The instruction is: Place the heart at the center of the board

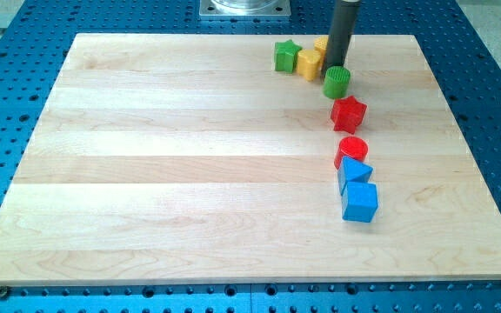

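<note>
Where legible, no lettering anywhere.

Lighting: bright, even, overhead; no strong direction apparent. Board [190, 156]: pale wood evenly lit, grain lines crisp, no glare patches. Shadows: short, soft, close under each block, e.g. the blue cube [360, 203]. Blue perforated table [494, 104]: saturated, faint sheen. Focus: sharp across the board; the rod [343, 35] slightly soft at the view's top. Edge distortion: board edges read straight.
</note>
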